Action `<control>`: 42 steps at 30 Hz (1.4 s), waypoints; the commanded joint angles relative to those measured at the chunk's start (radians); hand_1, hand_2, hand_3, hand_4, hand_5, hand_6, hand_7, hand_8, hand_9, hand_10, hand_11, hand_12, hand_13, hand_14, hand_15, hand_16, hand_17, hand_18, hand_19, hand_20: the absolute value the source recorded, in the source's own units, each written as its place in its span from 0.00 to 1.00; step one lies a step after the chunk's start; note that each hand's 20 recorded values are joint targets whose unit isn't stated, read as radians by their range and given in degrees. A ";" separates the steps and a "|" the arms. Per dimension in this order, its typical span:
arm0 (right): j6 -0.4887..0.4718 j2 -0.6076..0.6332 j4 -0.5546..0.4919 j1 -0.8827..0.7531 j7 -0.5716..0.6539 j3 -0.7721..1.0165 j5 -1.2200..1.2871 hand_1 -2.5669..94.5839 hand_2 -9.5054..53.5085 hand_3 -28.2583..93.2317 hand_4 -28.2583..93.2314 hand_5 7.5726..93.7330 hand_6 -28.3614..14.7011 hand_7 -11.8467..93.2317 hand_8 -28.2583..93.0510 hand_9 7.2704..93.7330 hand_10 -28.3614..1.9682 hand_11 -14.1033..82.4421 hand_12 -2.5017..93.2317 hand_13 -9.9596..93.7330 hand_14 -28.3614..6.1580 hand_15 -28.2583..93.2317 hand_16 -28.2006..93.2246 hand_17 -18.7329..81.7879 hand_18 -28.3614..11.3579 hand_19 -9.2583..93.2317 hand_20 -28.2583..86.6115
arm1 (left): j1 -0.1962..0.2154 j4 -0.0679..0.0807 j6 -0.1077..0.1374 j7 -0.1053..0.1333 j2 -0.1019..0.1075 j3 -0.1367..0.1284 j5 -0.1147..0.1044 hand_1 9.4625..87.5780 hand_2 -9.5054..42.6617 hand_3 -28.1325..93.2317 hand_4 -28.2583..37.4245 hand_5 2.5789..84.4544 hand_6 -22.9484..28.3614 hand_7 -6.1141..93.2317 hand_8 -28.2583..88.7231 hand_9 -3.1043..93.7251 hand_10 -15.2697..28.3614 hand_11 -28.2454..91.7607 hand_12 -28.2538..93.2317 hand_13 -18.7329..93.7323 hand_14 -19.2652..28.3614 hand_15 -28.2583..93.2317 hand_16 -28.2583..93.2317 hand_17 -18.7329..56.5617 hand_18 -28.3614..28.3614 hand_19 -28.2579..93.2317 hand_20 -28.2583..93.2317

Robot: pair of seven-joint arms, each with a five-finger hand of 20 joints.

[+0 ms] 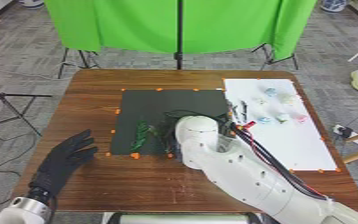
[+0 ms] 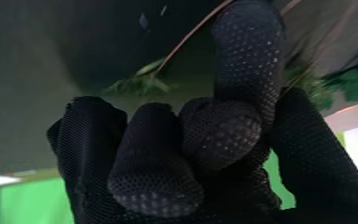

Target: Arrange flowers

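- Although a leafy stem [image 1: 141, 135] lies on the dark mat [image 1: 149, 101], we judge the arranging barely begun;
- pale blooms [image 1: 283, 118] lie loose on the white sheet [image 1: 313, 151] at the counter's [image 1: 127, 187] right, so we likely have most placing left;
- our right hand [image 2: 155, 162] is at the mat, near a thin sprig [image 2: 144, 84]; whether it grips anything, we cannot tell;
- our left hand [image 1: 64, 159] waits by the mat, fingers relaxed and empty

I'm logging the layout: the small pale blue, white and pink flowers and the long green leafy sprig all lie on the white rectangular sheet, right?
Not the sprig: the head view shows it on the dark grey square mat. The flowers do lie on the sheet.
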 commanded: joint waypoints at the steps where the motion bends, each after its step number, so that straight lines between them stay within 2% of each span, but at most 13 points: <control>1: -0.012 0.019 -0.024 0.001 0.002 0.048 0.031 0.17 0.47 0.89 0.01 1.00 0.68 0.51 0.15 1.00 0.73 0.82 0.21 1.00 0.69 0.86 0.44 0.85 0.17 1.00 0.83 | 0.012 0.007 -0.008 -0.009 -0.009 0.001 0.000 0.18 0.15 0.81 0.00 0.35 0.54 0.23 0.15 0.31 0.61 0.42 0.35 0.37 0.69 0.61 0.20 0.10 0.87 0.66 0.27; 10: -0.037 0.081 -0.186 -0.025 -0.017 0.225 0.216 0.13 0.46 0.83 0.00 1.00 0.68 0.51 0.15 1.00 0.73 0.81 0.21 1.00 0.70 0.86 0.44 0.85 0.17 1.00 0.83 | 0.021 0.003 -0.007 0.002 -0.013 -0.002 0.001 0.18 0.15 0.81 0.00 0.35 0.54 0.23 0.15 0.31 0.61 0.42 0.35 0.37 0.69 0.61 0.20 0.10 0.87 0.66 0.27; 14: 0.051 0.181 -0.205 -0.027 -0.062 0.315 0.293 0.12 0.42 0.79 0.00 0.99 0.66 0.46 0.14 1.00 0.68 0.75 0.24 0.99 0.66 0.82 0.48 0.80 0.17 1.00 0.82 | 0.030 0.001 -0.003 0.012 -0.011 -0.004 0.000 0.18 0.15 0.81 0.00 0.35 0.54 0.23 0.15 0.31 0.61 0.42 0.35 0.37 0.69 0.61 0.20 0.10 0.87 0.66 0.27; 16: 0.113 0.254 -0.193 -0.020 -0.118 0.316 0.234 0.12 0.37 0.79 0.00 0.93 0.64 0.45 0.13 1.00 0.64 0.66 0.29 0.94 0.61 0.82 0.49 0.74 0.17 1.00 0.80 | 0.034 -0.001 0.000 0.012 -0.013 -0.009 -0.002 0.18 0.15 0.81 0.00 0.35 0.54 0.23 0.15 0.31 0.61 0.42 0.35 0.37 0.69 0.61 0.20 0.10 0.87 0.66 0.27; 18: 0.083 0.315 -0.169 -0.008 -0.121 0.338 0.259 0.14 0.34 0.80 0.00 0.82 0.60 0.45 0.12 0.92 0.56 0.62 0.33 0.84 0.52 0.83 0.47 0.64 0.19 1.00 0.72 | 0.033 0.000 -0.014 -0.001 -0.017 -0.017 0.003 0.18 0.15 0.81 0.00 0.35 0.55 0.23 0.15 0.31 0.61 0.42 0.35 0.37 0.69 0.61 0.20 0.10 0.87 0.66 0.27; 22: 0.096 0.422 -0.139 -0.019 -0.126 0.341 0.233 0.17 0.24 0.83 0.00 0.62 0.51 0.47 0.10 0.71 0.45 0.66 0.32 0.70 0.45 0.84 0.43 0.53 0.22 1.00 0.57 | 0.040 -0.002 -0.012 0.003 -0.015 -0.023 0.002 0.18 0.15 0.81 0.00 0.35 0.55 0.23 0.15 0.31 0.61 0.42 0.35 0.37 0.69 0.61 0.20 0.10 0.87 0.66 0.27; 24: 0.096 0.460 -0.131 -0.017 -0.096 0.314 0.174 0.18 0.18 0.83 0.00 0.57 0.50 0.47 0.09 0.65 0.43 0.68 0.32 0.68 0.45 0.85 0.43 0.52 0.22 1.00 0.56 | 0.040 -0.002 -0.012 0.002 -0.016 -0.023 0.001 0.18 0.15 0.81 0.00 0.35 0.55 0.23 0.15 0.31 0.61 0.42 0.35 0.37 0.69 0.61 0.20 0.10 0.87 0.66 0.27; 26: 0.097 0.489 -0.117 -0.009 -0.089 0.275 0.107 0.19 0.13 0.83 0.00 0.56 0.50 0.48 0.09 0.64 0.43 0.69 0.32 0.68 0.45 0.85 0.43 0.52 0.22 1.00 0.56 | 0.038 0.000 -0.015 -0.003 -0.016 -0.023 0.001 0.18 0.15 0.81 0.00 0.36 0.55 0.23 0.15 0.31 0.61 0.42 0.35 0.37 0.69 0.61 0.20 0.10 0.87 0.66 0.27; 30: 0.084 0.512 -0.088 0.006 -0.071 0.220 0.020 0.20 0.05 0.79 0.00 0.58 0.52 0.50 0.09 0.68 0.45 0.70 0.32 0.71 0.49 0.85 0.43 0.54 0.22 1.00 0.56 | 0.034 0.002 -0.021 -0.006 -0.014 -0.022 0.002 0.18 0.15 0.81 0.00 0.36 0.55 0.23 0.15 0.31 0.61 0.42 0.35 0.37 0.69 0.61 0.20 0.10 0.87 0.66 0.27; 31: 0.086 0.517 -0.086 0.006 -0.073 0.213 0.013 0.20 0.04 0.78 0.00 0.61 0.54 0.51 0.09 0.73 0.47 0.69 0.32 0.73 0.50 0.84 0.43 0.55 0.22 1.00 0.58 | 0.033 0.002 -0.022 -0.005 -0.015 -0.021 0.003 0.18 0.15 0.80 0.00 0.36 0.55 0.23 0.15 0.31 0.61 0.42 0.35 0.37 0.69 0.61 0.20 0.10 0.87 0.66 0.27; 32: 0.076 0.515 -0.078 0.010 -0.074 0.204 0.002 0.21 0.03 0.76 0.00 0.70 0.58 0.51 0.10 0.80 0.51 0.67 0.32 0.79 0.52 0.83 0.44 0.59 0.21 1.00 0.60 | 0.033 0.002 -0.022 -0.004 -0.014 -0.020 0.002 0.18 0.15 0.80 0.00 0.36 0.55 0.23 0.15 0.31 0.61 0.42 0.35 0.37 0.69 0.61 0.20 0.10 0.87 0.66 0.27; 34: 0.065 0.518 -0.067 0.017 -0.075 0.184 -0.014 0.23 0.02 0.72 0.00 0.76 0.61 0.51 0.10 0.86 0.54 0.65 0.33 0.82 0.52 0.82 0.45 0.62 0.20 1.00 0.64 | 0.032 0.003 -0.026 -0.006 -0.014 -0.020 0.003 0.18 0.15 0.81 0.00 0.36 0.55 0.23 0.15 0.31 0.61 0.42 0.35 0.37 0.69 0.61 0.20 0.10 0.87 0.66 0.27; 42: 0.074 0.507 -0.033 0.040 -0.079 0.150 -0.039 0.26 0.01 0.70 0.00 0.83 0.65 0.51 0.10 0.92 0.59 0.65 0.34 0.86 0.55 0.83 0.47 0.66 0.19 1.00 0.70 | 0.035 0.003 -0.027 -0.011 -0.012 -0.022 0.001 0.18 0.15 0.81 0.00 0.36 0.55 0.23 0.15 0.31 0.61 0.42 0.35 0.37 0.69 0.61 0.20 0.10 0.87 0.66 0.27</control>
